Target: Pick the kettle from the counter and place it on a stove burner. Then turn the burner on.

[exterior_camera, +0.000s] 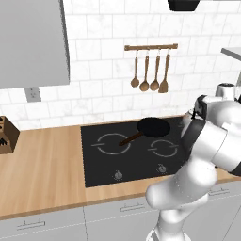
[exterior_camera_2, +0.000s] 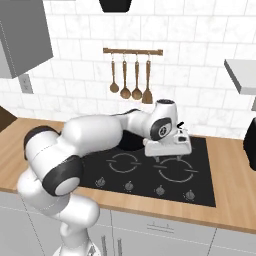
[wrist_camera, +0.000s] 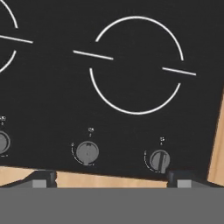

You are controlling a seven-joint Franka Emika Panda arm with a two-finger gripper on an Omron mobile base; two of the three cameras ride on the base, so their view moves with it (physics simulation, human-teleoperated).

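My gripper (exterior_camera_2: 171,156) hovers low over the front right burner ring (exterior_camera_2: 175,170) of the black glass cooktop (exterior_camera: 99,169). In the hand view its fingertips (wrist_camera: 43,178) stand wide apart, open, with nothing between them. That view looks straight down on the burner ring (wrist_camera: 135,65), with a row of round knobs (wrist_camera: 87,152) under it. The light wood counter (exterior_camera: 42,174) runs on both sides of the cooktop. The kettle is partly in view.
A black frying pan (exterior_camera: 153,127) sits on the back of the cooktop, its handle pointing front-left. Wooden utensils (exterior_camera: 150,70) hang on the tiled wall. A knife block (exterior_camera: 7,134) stands at the far left. The black kettle (exterior_camera_2: 250,140) is at the right edge.
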